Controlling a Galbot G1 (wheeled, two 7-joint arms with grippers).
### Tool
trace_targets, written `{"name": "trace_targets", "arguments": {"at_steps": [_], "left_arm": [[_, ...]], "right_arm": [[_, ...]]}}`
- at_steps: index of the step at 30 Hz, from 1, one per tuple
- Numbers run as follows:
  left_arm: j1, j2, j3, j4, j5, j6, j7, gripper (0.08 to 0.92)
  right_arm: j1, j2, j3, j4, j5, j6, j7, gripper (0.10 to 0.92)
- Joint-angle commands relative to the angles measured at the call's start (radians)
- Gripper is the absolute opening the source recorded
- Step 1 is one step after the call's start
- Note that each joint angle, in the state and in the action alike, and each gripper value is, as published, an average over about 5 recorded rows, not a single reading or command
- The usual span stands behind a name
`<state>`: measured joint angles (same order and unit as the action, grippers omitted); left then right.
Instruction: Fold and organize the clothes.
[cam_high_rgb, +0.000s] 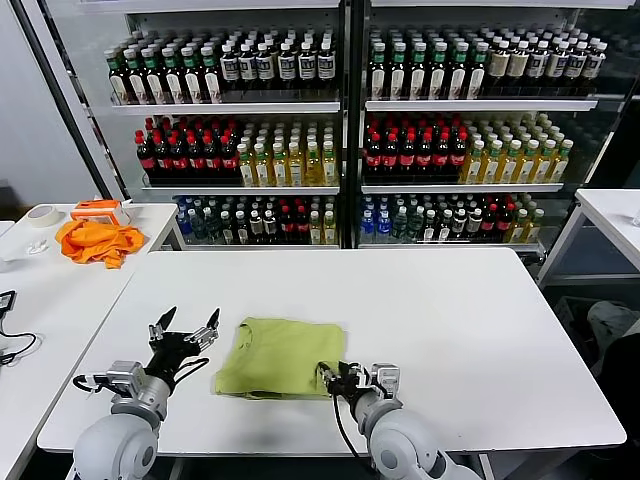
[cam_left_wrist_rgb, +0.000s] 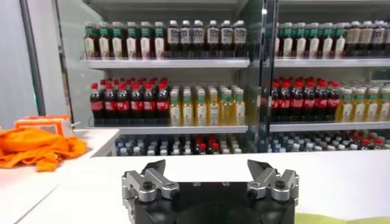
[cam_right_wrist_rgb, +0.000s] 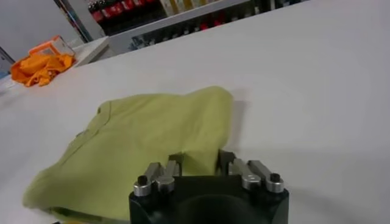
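Observation:
The clothes, a light yellow-green T-shirt (cam_high_rgb: 280, 355), lie folded into a rough rectangle on the white table (cam_high_rgb: 450, 320) near its front edge. My right gripper (cam_high_rgb: 332, 376) sits at the shirt's front right corner. In the right wrist view the shirt (cam_right_wrist_rgb: 152, 140) bulges up between that gripper's (cam_right_wrist_rgb: 200, 159) two fingers, which are still apart and closing on the fold. My left gripper (cam_high_rgb: 191, 318) hovers just left of the shirt, apart from it. In the left wrist view this gripper (cam_left_wrist_rgb: 206, 165) stands open and holds nothing.
A bright orange cloth (cam_high_rgb: 97, 240) and a tape roll (cam_high_rgb: 41, 215) lie on a side table (cam_high_rgb: 40, 300) at the left. Shelves of bottles (cam_high_rgb: 340, 130) fill the back. Another table (cam_high_rgb: 610, 215) stands at the right.

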<state>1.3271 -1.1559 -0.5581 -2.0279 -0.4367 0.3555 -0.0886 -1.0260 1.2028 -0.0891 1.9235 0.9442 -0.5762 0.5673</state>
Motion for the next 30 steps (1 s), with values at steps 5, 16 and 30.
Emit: {"name": "trace_targets", "arguments": {"at_steps": [5,16,30], "left_arm": [[0.013,0.002,-0.013,0.005,0.012,0.012,-0.013,0.823],[0.008,0.002,0.008,0.041,0.029,-0.018,-0.011,0.823],[-0.024,-0.02,0.045,0.09,0.085,-0.123,0.038,0.823]], "right_arm": [[0.061,-0.012,0.022,0.031,-0.066,-0.004,-0.005,0.257],[-0.018,-0.225,0.18,0.146,-0.14,-0.006,-0.127,0.105],[-0.152,-0.3,0.335,0.098,-0.338,-0.003,-0.425,0.105]]}}
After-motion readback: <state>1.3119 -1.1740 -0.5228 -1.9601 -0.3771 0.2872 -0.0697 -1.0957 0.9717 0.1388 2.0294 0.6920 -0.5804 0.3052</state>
